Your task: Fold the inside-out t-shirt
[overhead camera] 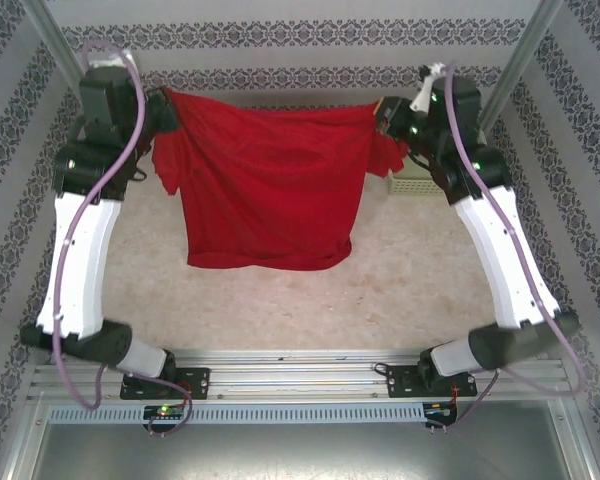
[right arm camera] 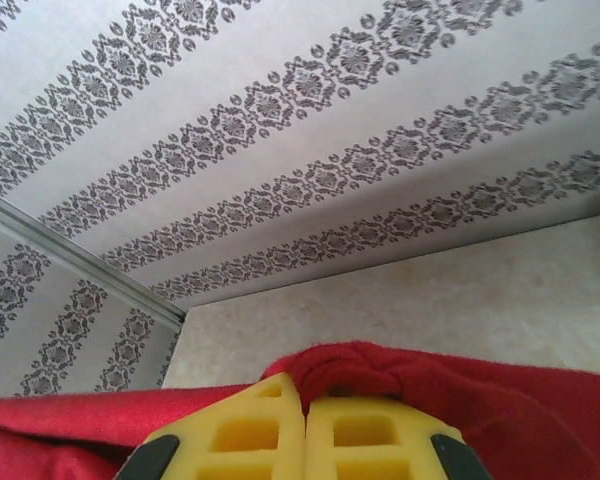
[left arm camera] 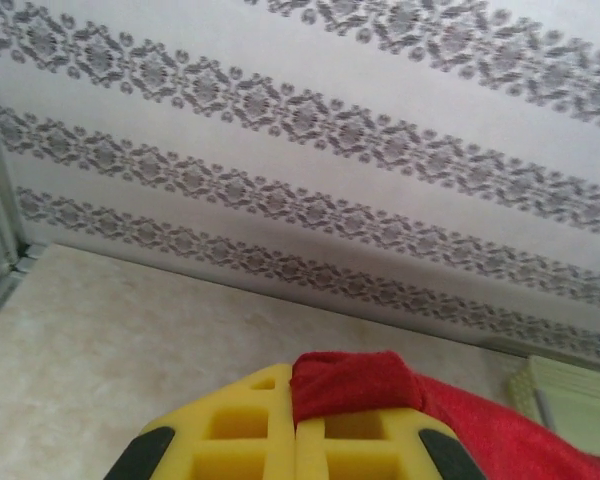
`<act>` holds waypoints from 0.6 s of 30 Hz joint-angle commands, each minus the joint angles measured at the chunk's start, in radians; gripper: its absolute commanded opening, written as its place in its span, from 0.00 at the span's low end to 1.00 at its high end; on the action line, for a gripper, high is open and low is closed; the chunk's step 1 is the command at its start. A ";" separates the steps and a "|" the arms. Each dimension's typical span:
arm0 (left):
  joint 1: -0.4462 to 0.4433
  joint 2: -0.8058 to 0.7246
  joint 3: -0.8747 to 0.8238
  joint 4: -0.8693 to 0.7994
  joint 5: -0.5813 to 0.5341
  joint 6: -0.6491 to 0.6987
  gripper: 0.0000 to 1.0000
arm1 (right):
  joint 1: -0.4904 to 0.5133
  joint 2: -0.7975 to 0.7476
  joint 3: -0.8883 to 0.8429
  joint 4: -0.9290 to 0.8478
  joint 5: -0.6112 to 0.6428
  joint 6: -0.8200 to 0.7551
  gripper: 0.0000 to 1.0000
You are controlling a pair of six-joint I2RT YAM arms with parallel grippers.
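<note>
Left wrist view: the left gripper (left arm camera: pixel 295 425) is clenched on a small bunch of the shirt (left arm camera: pixel 352 385), with red cloth pinched between its yellow pads (left arm camera: pixel 195 455). Right wrist view: the right gripper (right arm camera: pixel 305 415) is likewise clenched on a bunched edge of the same shirt. Top view: the shirt hangs spread between the two grippers. Its top edge runs taut from one to the other, its hem rests on the table (overhead camera: pixel 280 300) on their near side, and a sleeve droops below each grip.

Risks, as judged: each hold takes in little cloth, so drawing the grippers farther apart could pull the edge free and drop that side. Uneven lowering would probably lay the shirt skewed or creased.

Surroundings: a pale green basket (overhead camera: pixel 412 180) sits on the table just beneath the right gripper, to its outer side and beside the hanging sleeve. A sweep that way could snag the cloth or knock the basket. Beyond both grippers stands the patterned wall (left arm camera: pixel 380 150), close enough to limit forward reach.
</note>
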 commanded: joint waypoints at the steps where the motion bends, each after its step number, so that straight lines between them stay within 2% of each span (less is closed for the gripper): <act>1: 0.048 0.030 0.203 -0.118 -0.081 0.047 0.00 | 0.043 0.111 0.183 -0.003 -0.024 -0.009 0.00; 3: 0.058 0.029 0.284 -0.120 -0.102 0.081 0.00 | 0.064 0.192 0.295 -0.027 -0.020 -0.027 0.00; 6: 0.058 -0.047 0.283 -0.054 -0.111 0.125 0.00 | 0.086 0.295 0.443 -0.040 -0.037 -0.039 0.00; 9: 0.057 -0.156 0.206 0.034 -0.022 0.177 0.00 | 0.103 0.402 0.600 -0.066 -0.071 -0.050 0.00; 12: 0.056 -0.215 0.150 0.010 0.079 0.170 0.00 | 0.110 0.503 0.726 -0.107 -0.102 -0.060 0.00; 15: 0.037 -0.284 -0.014 0.024 0.203 0.137 0.00 | 0.113 0.560 0.743 -0.115 -0.134 -0.088 0.00; 18: -0.026 -0.366 -0.273 0.098 0.279 0.099 0.00 | 0.116 0.599 0.686 -0.136 -0.159 -0.128 0.00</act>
